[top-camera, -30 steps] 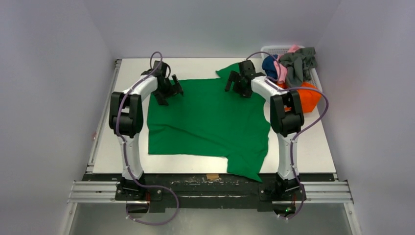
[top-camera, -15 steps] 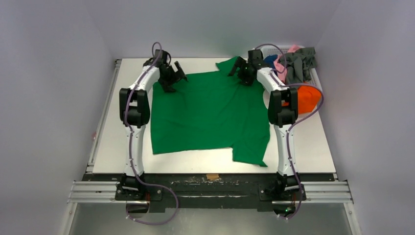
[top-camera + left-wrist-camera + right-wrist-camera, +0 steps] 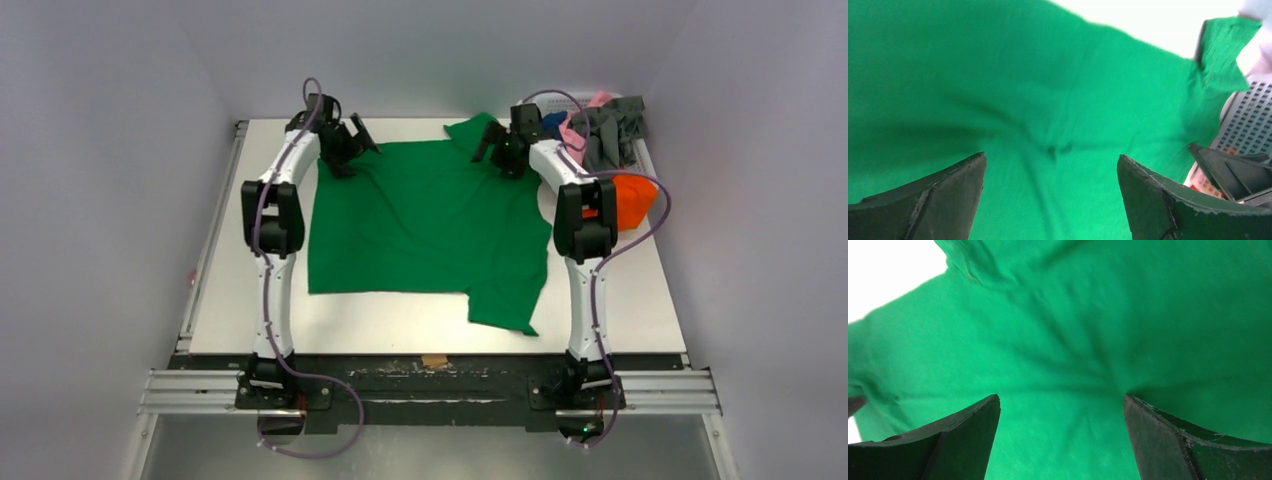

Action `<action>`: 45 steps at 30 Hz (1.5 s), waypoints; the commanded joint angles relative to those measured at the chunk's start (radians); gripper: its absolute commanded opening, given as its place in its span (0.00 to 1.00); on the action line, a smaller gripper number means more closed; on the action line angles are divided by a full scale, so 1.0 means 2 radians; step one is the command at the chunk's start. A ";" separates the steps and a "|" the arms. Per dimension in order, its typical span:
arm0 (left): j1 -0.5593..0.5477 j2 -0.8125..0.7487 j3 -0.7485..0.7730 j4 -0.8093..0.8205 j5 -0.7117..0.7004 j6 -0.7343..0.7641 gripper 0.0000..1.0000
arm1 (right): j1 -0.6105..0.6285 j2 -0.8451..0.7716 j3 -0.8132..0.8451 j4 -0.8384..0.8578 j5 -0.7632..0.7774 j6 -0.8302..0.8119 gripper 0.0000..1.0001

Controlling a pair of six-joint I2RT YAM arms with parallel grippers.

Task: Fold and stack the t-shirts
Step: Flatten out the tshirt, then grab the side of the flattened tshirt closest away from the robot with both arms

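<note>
T-shirt (image 3: 430, 225) beneath spread fingers (image 3: 938, 200)

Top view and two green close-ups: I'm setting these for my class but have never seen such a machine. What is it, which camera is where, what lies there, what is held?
Two robot arms are bolted at a table's near edge, each ending in a two-finger gripper. The wide picture comes from a fixed camera above and behind them; each close-up from a wrist camera, looking out between the fingers. A green t-shirt lies spread on the table; more shirts are heaped at a white basket. The left gripper and right gripper are over the green shirt's far edge, both open, holding nothing.
</note>
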 commanded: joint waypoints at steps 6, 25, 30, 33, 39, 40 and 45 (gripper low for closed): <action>-0.009 -0.433 -0.435 0.046 -0.128 0.052 1.00 | 0.057 -0.289 -0.275 0.028 0.124 -0.059 0.92; -0.009 -0.691 -0.871 0.069 -0.289 -0.088 0.65 | 0.085 -0.583 -0.635 0.051 0.184 0.017 0.91; -0.010 -0.636 -0.843 0.084 -0.274 -0.097 0.58 | 0.085 -0.588 -0.633 0.038 0.205 0.016 0.91; -0.010 -0.623 -0.844 0.092 -0.269 -0.101 0.54 | 0.085 -0.583 -0.632 0.034 0.213 0.017 0.91; -0.013 -0.609 -0.837 0.093 -0.268 -0.099 0.37 | 0.085 -0.575 -0.628 0.026 0.226 0.018 0.91; -0.014 -0.610 -0.837 0.093 -0.267 -0.100 0.35 | 0.085 -0.575 -0.627 0.024 0.227 0.019 0.91; -0.021 -0.618 -0.839 0.099 -0.255 -0.096 0.04 | 0.085 -0.583 -0.629 0.010 0.235 0.025 0.91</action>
